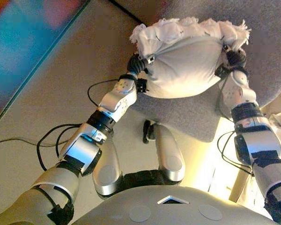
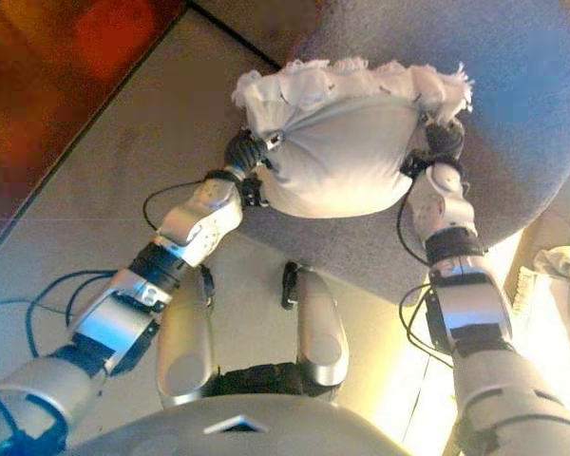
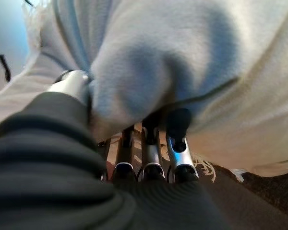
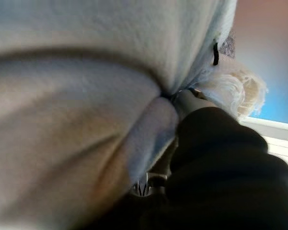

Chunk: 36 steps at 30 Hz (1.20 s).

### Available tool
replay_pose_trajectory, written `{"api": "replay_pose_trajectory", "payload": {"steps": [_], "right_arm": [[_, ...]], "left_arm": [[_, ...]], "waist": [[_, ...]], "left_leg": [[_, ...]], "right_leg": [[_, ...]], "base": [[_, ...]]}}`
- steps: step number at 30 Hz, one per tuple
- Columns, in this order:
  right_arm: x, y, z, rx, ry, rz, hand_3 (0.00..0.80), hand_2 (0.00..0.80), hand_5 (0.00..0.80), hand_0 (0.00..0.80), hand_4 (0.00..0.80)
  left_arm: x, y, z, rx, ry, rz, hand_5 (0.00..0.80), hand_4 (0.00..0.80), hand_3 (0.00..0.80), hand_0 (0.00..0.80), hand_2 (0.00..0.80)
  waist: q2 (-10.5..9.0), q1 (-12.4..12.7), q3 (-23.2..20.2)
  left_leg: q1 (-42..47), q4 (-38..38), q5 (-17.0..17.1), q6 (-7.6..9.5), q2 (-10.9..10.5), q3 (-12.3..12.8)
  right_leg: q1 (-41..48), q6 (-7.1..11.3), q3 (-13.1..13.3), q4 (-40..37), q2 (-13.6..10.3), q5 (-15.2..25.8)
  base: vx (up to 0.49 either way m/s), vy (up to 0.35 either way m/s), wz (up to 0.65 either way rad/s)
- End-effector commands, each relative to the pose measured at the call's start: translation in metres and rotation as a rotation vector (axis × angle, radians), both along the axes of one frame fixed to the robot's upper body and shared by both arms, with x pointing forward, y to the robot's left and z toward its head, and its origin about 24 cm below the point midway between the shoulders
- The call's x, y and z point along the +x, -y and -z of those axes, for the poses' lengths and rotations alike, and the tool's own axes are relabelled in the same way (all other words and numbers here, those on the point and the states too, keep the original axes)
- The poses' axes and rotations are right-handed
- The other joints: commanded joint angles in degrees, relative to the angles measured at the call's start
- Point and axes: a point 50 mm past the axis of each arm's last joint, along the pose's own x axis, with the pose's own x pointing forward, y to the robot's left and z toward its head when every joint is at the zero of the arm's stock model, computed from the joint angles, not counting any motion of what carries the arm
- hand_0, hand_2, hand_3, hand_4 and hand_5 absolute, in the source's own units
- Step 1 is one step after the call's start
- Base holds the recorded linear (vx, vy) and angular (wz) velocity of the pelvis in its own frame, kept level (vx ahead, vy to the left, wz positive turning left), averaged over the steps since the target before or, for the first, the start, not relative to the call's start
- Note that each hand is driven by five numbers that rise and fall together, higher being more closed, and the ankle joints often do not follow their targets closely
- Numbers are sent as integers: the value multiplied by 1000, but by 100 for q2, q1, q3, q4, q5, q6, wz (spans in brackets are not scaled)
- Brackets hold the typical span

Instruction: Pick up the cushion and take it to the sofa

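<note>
— Is there any label or writing you can read?

— No, I find none on the things here. The cushion (image 1: 187, 65) is plain white cloth, soft and puffy, with a frayed fringe along its far edge and thin dark lines like stitching across it.

— Where is the cushion?

— It is between the two hands, above the grey seat (image 1: 271, 42). That seat has a rounded edge and a rough, felt-like surface. I cannot tell whether the cushion touches it or is lifted off.

— How does the left hand (image 1: 136, 65) stand?

— It is at the cushion's left side. In the left wrist view its fingers (image 3: 178, 143) are curled into the cloth, and the fabric bulges around them, so it is grasping the cushion.

— And the right hand (image 1: 235, 58)?

— It presses into the cushion's right corner. In its wrist view the cloth is bunched into a deep fold at the dark cover, so the hand is hidden and I cannot tell its grip.

— What else is there?

— A beige smooth floor (image 1: 61, 93) and a glossy dark red surface (image 2: 47, 66) at the far left.
</note>
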Motion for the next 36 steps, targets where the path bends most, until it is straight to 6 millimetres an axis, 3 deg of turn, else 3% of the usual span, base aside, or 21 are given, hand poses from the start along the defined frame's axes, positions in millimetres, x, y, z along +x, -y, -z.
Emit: {"api": "replay_pose_trajectory", "payload": {"steps": [1, 6, 16, 23, 29, 36], "right_arm": [[2, 0, 3, 38, -53, 13, 0, 0, 0, 0, 0], [1, 6, 4, 85, -67, 34, 0, 0, 0, 0, 0], [-13, 47, -2, 107, -38, 164, 0, 0, 0, 0, 0], [-37, 93, -6, 134, 9, 306, 0, 0, 0, 0, 0], [-73, 142, -21, 99, 87, 468, 0, 0, 0, 0, 0], [-114, 185, -32, 57, 116, 611, 0, 0, 0, 0, 0]], "left_arm": [[-7, 20, 1, -18, 22, 63, 0, 0, 0, 0, 0], [-7, 20, -4, -60, 51, 47, 0, 0, 0, 0, 0], [-12, 2, -9, -89, 117, 41, 0, 0, 0, 0, 0], [-17, -40, -1, -129, 145, -55, 0, 0, 0, 0, 0], [-36, -96, 29, -135, 97, -155, 0, 0, 0, 0, 0], [-64, -131, 62, -186, 8, -225, 0, 0, 0, 0, 0]], "waist": [[360, 206, 60], [462, 192, 46], [545, 170, -190], [544, 244, -516], [542, 350, -968], [544, 457, -1480]], "left_leg": [[20, 46, 317, -233, 322, -236], [108, -200, 485, -305, 345, -170], [483, -1068, 932, -510, 439, -25], [965, -1673, 1092, -617, 573, 93], [1476, -2157, 1209, -684, 668, 256], [2010, -2701, 1294, -705, 651, 408]], "right_leg": [[-132, -125, -13, -415, 106, 937], [-100, -133, -9, -523, 93, 945], [327, -133, -42, -1260, 84, 1105], [914, -159, -114, -1874, 82, 1140], [1551, -194, -167, -2540, 113, 1174], [2149, -174, -139, -3188, 154, 1216]], "base": [[-18, 115, -1], [17, 62, -3], [34, 24, 2], [71, -1, 2], [121, 9, 0], [129, 56, 4]]}}
